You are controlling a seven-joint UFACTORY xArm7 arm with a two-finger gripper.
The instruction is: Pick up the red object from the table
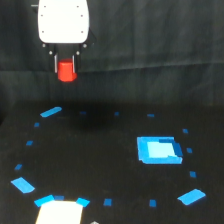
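Exterior view only, blurry. White boxy gripper (66,64) of the arm hangs at the upper left of the frame, body a pale rounded block with two thin dark fingers (55,64) pointing down. Fingers are clamped on the small bright red-orange chunky block (66,70), one finger on each side of it, block sitting between the tips with its lower end poking just below them. Block is up in the air, well clear of the flat black matte table (100,150), seen against the dark curtain-like backdrop (160,50) behind. On the table: a flat bright blue rectangular patch (159,149) toward the exterior view's right, well apart from the gripper. Small blue tape marks are scattered in a rough ring around the surface, including a slanted strip (50,112) below the gripper, a diamond-shaped one (22,185) at lower left, another diamond (192,197) at lower right. At the bottom edge, a pale whitish block with a bright blue top rim (61,209), cut off by the frame; can't tell what it is.
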